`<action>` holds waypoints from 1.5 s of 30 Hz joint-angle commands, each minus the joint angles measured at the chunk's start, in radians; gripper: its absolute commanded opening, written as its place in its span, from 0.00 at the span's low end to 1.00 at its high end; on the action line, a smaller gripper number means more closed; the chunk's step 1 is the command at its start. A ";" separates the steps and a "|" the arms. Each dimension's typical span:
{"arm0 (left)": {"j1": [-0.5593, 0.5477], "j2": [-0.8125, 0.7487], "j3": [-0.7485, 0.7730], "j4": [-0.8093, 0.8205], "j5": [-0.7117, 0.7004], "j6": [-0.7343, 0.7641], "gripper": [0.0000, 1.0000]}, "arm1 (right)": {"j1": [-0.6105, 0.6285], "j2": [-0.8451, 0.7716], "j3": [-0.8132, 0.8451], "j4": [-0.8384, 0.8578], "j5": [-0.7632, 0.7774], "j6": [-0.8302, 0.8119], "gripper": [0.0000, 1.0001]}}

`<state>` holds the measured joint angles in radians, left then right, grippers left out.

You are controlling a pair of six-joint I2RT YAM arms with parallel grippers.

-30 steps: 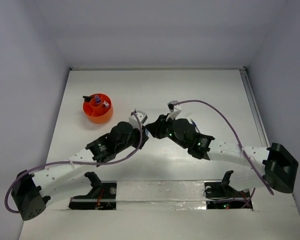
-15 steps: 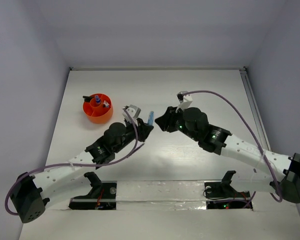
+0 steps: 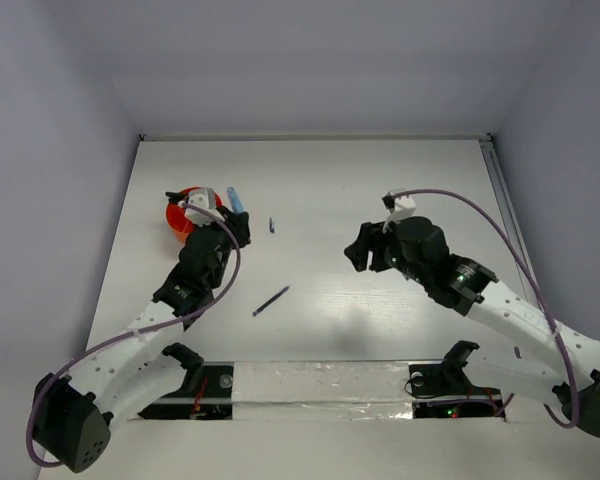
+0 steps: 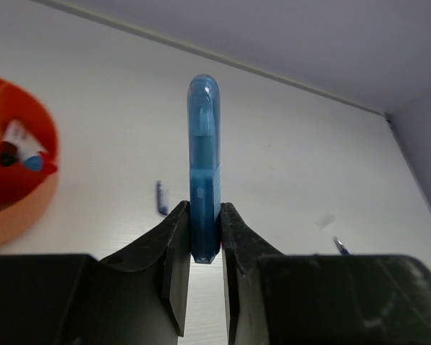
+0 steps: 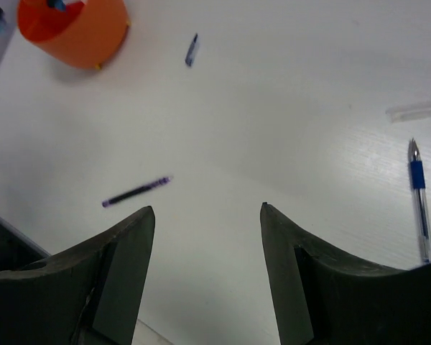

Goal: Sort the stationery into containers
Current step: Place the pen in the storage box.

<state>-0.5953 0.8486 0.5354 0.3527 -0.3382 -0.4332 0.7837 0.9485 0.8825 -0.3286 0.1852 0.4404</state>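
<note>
Your left gripper (image 4: 203, 215) is clamped on the base of a blue marker (image 4: 203, 129), whose long axis points toward the far wall. The orange cup (image 4: 18, 212) sits just left of the marker, so this arm is the nearer; I judge a short leftward shift is needed. Your right gripper (image 5: 207, 210) stands spread and empty, well to the right, with a purple pen (image 5: 136, 192) loose to its left.

The empty claw (image 5: 207, 207) gapes wide near a purple pen (image 5: 136, 192), orange cup (image 5: 72, 25) beyond.
</note>
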 commanded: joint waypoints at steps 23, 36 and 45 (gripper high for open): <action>0.333 0.184 0.101 -0.195 -0.186 -0.104 0.00 | -0.046 0.004 -0.125 0.071 -0.179 -0.052 0.65; 0.333 0.279 0.092 -0.069 -0.260 -0.101 0.00 | -0.046 -0.004 -0.132 0.086 -0.240 -0.062 0.65; 0.333 0.308 0.069 -0.014 -0.283 -0.107 0.00 | -0.046 0.001 -0.135 0.092 -0.260 -0.068 0.65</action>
<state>-0.2668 1.1511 0.5900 0.2707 -0.5907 -0.5331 0.7452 0.9611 0.7525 -0.2817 -0.0547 0.3931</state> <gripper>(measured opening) 0.152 0.650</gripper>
